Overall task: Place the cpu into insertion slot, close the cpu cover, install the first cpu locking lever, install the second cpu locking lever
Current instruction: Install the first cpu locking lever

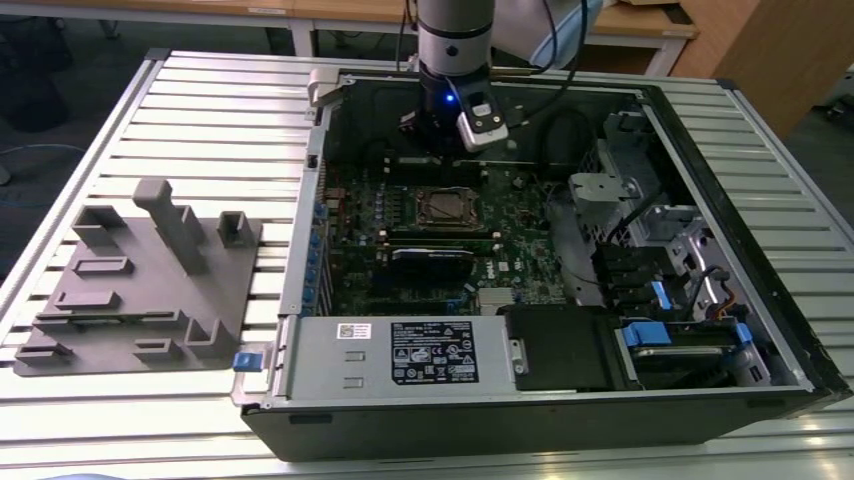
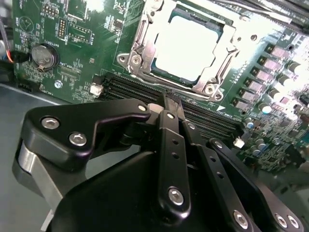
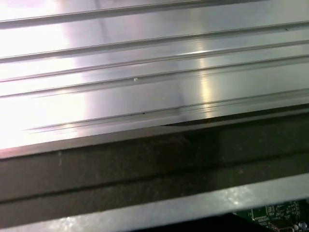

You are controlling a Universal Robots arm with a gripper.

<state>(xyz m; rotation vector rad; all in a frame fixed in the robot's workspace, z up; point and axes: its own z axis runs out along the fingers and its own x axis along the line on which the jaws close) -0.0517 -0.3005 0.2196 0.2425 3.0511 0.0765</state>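
- You find the cpu (image 2: pixel 188 46) already seated in the insertion slot (image 1: pixel 445 207) on the green motherboard (image 1: pixel 521 255), its pale metal top showing bright in the second wrist view.
- The cpu cover (image 2: pixel 145 36) lies down around the chip as a silvery frame, with screws at its corners.
- Your end effector (image 2: pixel 170 104) hangs just beside the socket, over the long black memory slots (image 2: pixel 145 89); its black fingers (image 2: pixel 171 140) are pressed together with nothing between them.
- In the exterior view, the arm (image 1: pixel 451 60) comes down at the far side of the open computer case (image 1: pixel 747 230), behind the socket.
- Around the socket you have a coin battery (image 2: pixel 42 55), a black card module (image 1: pixel 430 265) nearer the power supply (image 1: pixel 400 355), and cable bundles and drive bays toward the exterior view's right.
- A grey fixture tray (image 1: pixel 140 280) sits on the slatted metal worktop (image 3: pixel 145 72), well apart at the exterior view's left.
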